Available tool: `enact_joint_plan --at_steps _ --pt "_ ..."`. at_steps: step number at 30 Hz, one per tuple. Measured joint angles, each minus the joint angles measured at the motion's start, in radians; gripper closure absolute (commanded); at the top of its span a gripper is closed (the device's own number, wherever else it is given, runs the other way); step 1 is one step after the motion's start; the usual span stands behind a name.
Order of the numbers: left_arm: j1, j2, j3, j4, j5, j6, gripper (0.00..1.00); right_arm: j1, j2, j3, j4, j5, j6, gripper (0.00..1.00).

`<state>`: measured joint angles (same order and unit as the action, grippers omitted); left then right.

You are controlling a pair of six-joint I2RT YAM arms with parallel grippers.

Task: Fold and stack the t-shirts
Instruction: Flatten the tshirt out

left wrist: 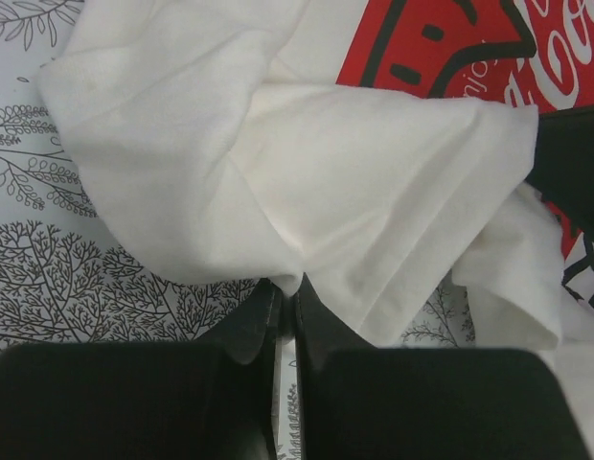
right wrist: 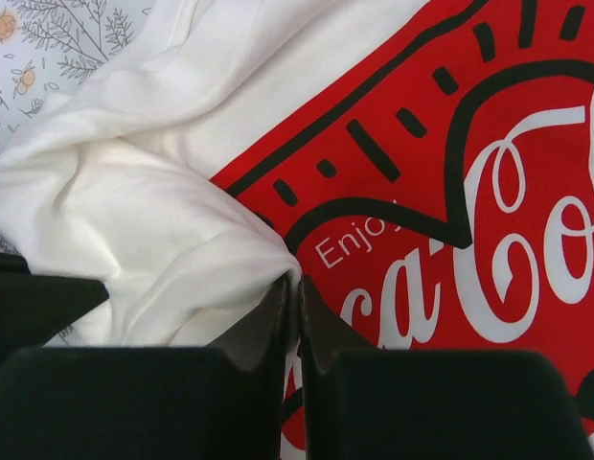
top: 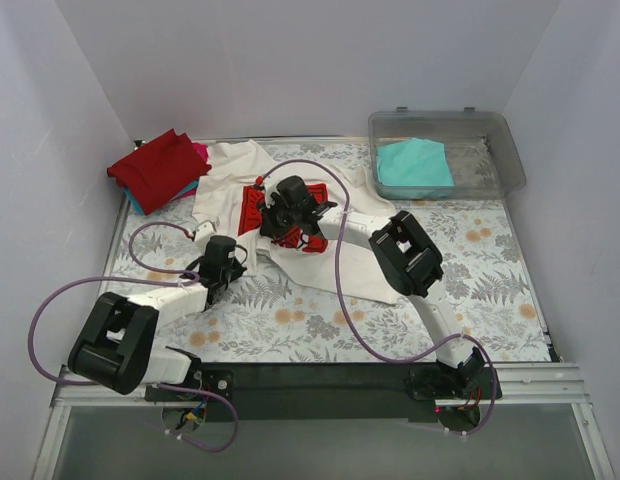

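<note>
The white t-shirt (top: pixel 235 170) with a red Coca-Cola print (top: pixel 252 208) lies rumpled in the middle of the table. My left gripper (top: pixel 212 232) is shut on a white fold of it (left wrist: pixel 307 201) at its near left side; the fold runs into the closed jaws (left wrist: pixel 289 285). My right gripper (top: pixel 273 215) is over the print and shut on a white fold (right wrist: pixel 182 230) beside the red print (right wrist: pixel 450 220). A folded stack sits at the back left, the red tee (top: pixel 158 165) on top, pink (top: pixel 199 150) and blue (top: pixel 138 204) edges below. A teal tee (top: pixel 414 165) lies in the bin.
A clear plastic bin (top: pixel 490 140) stands at the back right. The floral tablecloth (top: pixel 490 270) covers the table. White walls close in the left, back and right. Purple cables loop from both arms over the near left and middle.
</note>
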<state>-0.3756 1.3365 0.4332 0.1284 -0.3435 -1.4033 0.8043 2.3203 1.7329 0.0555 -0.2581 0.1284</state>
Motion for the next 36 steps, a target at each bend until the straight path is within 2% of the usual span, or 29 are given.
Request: enact_joint_plan --at_steps 5,8,11,14,16,22,25,31,33,34,35,36 --pt "0.0 -0.037 0.0 -0.014 -0.005 0.009 1.0 0.0 -0.055 -0.065 -0.001 -0.003 -0.001 0.98" --pt "-0.001 -0.117 0.006 -0.043 0.007 0.009 1.0 0.0 -0.097 -0.109 0.002 0.0 -0.005 0.93" --pt "-0.001 -0.218 0.04 -0.082 0.032 0.012 1.0 0.0 -0.156 -0.168 0.001 0.016 -0.011 0.72" --pt "0.0 -0.281 0.098 -0.099 0.051 0.022 1.0 0.0 -0.225 -0.229 0.0 0.038 -0.025 0.61" --pt "0.004 -0.278 0.144 -0.099 0.057 0.032 1.0 0.0 -0.266 -0.263 0.002 0.049 -0.032 0.59" --pt "0.097 -0.072 0.254 -0.061 0.125 0.054 1.0 0.002 -0.367 -0.37 0.011 0.102 -0.031 0.56" --pt "0.177 0.076 0.285 -0.058 0.191 0.054 1.0 0.011 -0.417 -0.452 0.023 0.135 -0.031 0.55" --pt "0.277 0.405 0.485 -0.03 0.311 0.05 0.99 0.091 -0.486 -0.57 0.026 0.188 -0.026 0.54" --pt "0.29 0.435 0.5 -0.02 0.335 0.05 0.75 0.116 -0.496 -0.584 0.031 0.2 -0.025 0.54" --pt "0.296 0.438 0.5 -0.018 0.345 0.049 0.55 0.129 -0.505 -0.595 0.032 0.208 -0.022 0.53" --pt "0.3 0.437 0.5 -0.014 0.349 0.051 0.46 0.139 -0.513 -0.604 0.036 0.212 -0.019 0.53" --pt "0.301 0.434 0.5 -0.012 0.352 0.061 0.32 0.147 -0.521 -0.613 0.04 0.217 -0.017 0.53"
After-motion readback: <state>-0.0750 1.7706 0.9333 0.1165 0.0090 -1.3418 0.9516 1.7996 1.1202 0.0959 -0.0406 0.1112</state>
